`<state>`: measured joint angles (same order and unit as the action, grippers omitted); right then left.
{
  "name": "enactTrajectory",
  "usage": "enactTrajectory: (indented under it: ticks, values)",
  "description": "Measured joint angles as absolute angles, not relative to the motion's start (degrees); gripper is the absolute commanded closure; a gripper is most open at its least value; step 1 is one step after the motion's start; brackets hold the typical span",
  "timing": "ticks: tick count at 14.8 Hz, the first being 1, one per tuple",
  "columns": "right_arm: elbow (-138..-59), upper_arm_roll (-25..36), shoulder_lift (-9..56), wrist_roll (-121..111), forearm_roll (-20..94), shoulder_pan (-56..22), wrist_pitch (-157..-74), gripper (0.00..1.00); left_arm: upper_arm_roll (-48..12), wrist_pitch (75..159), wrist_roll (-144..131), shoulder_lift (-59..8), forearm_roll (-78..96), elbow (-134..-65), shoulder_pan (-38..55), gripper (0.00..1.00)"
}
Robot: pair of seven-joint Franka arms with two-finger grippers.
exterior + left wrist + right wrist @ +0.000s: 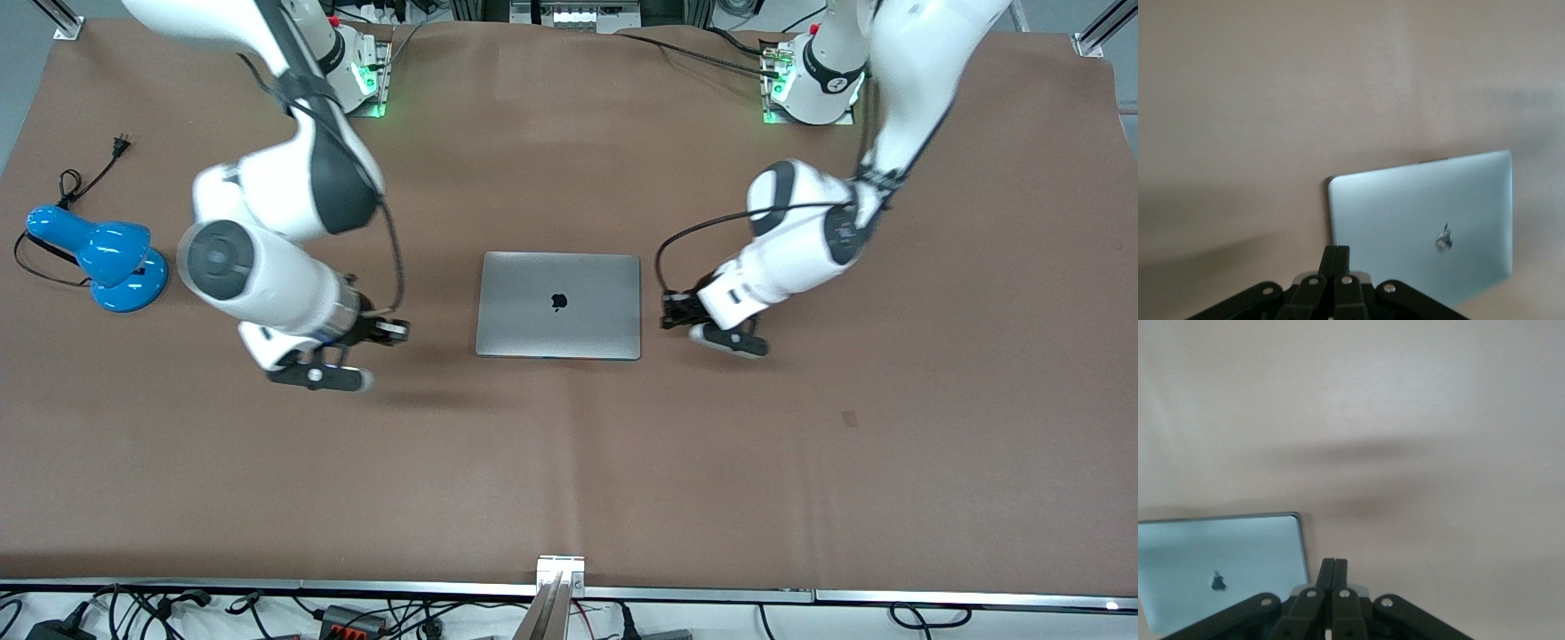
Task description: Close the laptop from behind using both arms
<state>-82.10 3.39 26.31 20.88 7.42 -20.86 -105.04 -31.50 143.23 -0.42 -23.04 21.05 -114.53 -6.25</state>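
Observation:
The space-grey laptop [558, 305] lies shut and flat on the brown mat, lid up with the black apple logo showing. It also shows in the left wrist view [1421, 227] and the right wrist view [1218, 570]. My left gripper [669, 313] is raised above the table beside the laptop's edge toward the left arm's end of the table, apart from it. Its fingers [1336, 257] are pressed together and empty. My right gripper [400, 332] is raised higher beside the laptop's other edge, with a wider gap. Its fingers [1334, 570] are also pressed together and empty.
A blue desk lamp [107, 258] with a black cord lies toward the right arm's end of the table. The brown mat [569, 462] covers the table. A metal bracket [560, 569] sits at the table edge nearest the front camera.

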Motion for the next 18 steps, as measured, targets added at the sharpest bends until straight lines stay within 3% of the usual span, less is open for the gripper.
enactTrajectory:
  ticks: [2,5,8,12,13,14,15,18]
  values:
    - [-81.95,3.66,22.96,16.41,7.07,-17.78,-100.31,1.0,-31.4,133.32,0.63,-18.32,16.13,-113.55,-9.96,0.85]
    - [-81.96,3.96,18.66,9.91,5.81,-13.04,-95.51,1.0,-31.35,117.74,0.99,-15.0,4.05,-107.74,-13.3,0.57]
    - [-82.7,2.33,14.97,5.19,5.5,-6.83,-94.04,1.0,-30.92,103.53,1.03,-14.69,-2.04,-99.68,-14.53,0.0]
    - [-89.08,-4.77,8.1,-3.28,3.82,4.7,-93.54,0.98,-30.69,89.35,1.2,-14.69,-4.54,-91.05,-16.81,0.0]
    - [-90.52,-5.21,6.74,-3.68,3.36,5.39,-93.56,0.91,-30.66,85.93,1.2,-14.66,-4.54,-88.37,-17.41,0.0]
    - [-91.65,-5.39,5.67,-3.87,3.14,5.6,-93.6,0.58,-30.65,82.73,1.19,-14.62,-4.54,-85.39,-18.05,0.0]
    - [-92.45,-5.55,4.83,-3.99,3.04,5.7,-93.61,0.01,-30.64,80.13,1.19,-14.58,-4.54,-82.22,-18.8,0.0]
    - [-93.32,-5.86,3.17,-4.32,2.78,5.74,-93.61,0.0,-29.75,75.8,1.05,-13.95,-4.54,-74.8,-21.48,0.0]
